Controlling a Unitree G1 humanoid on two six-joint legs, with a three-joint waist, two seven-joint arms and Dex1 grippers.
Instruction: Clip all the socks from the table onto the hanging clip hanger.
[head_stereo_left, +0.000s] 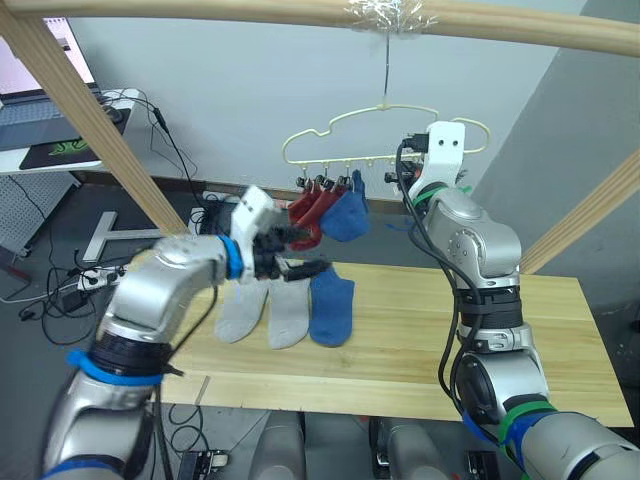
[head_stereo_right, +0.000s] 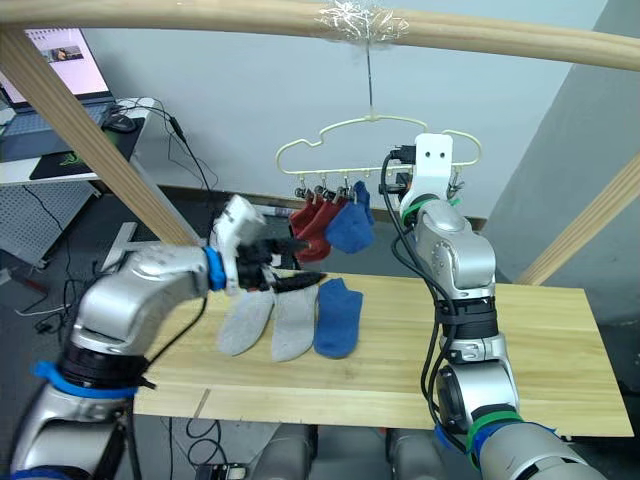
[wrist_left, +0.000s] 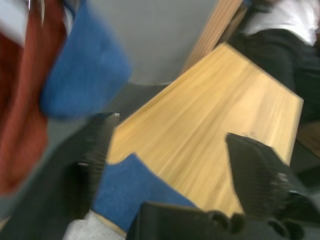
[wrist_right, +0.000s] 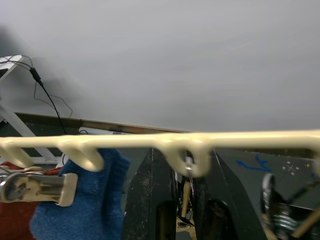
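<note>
Socks: three already hang from the clip hanger (head_stereo_left: 385, 135), two rust red socks (head_stereo_left: 312, 207) side by side and one blue sock (head_stereo_left: 345, 217) just beside them toward 3 o'clock. Three more lie flat on the worktop (head_stereo_left: 420, 335), touching one another in a row: a light grey sock (head_stereo_left: 242, 312) at the 9 o'clock end, a second grey sock (head_stereo_left: 287, 312) in the middle, and a second blue sock (head_stereo_left: 331, 307) at the 3 o'clock end.

The hanger dangles by its metal hook from a wooden pole (head_stereo_left: 300, 15) that crosses overhead, with its clips (wrist_right: 37, 186) in a row along the lower bar.

The left hand (head_stereo_left: 290, 252) hovers above the socks on the worktop, just below the hanging ones, with its black fingers (wrist_left: 255, 170) spread apart and nothing between them.

The right hand (wrist_right: 181, 195) is raised at the hanger's 3 o'clock end, its fingers nearly closed on a clip that hangs from a loop just below the pale lower bar.

At 10 o'clock, well apart from the worktop, stands a white desk (head_stereo_left: 45, 160) with a laptop (head_stereo_left: 35, 80).
</note>
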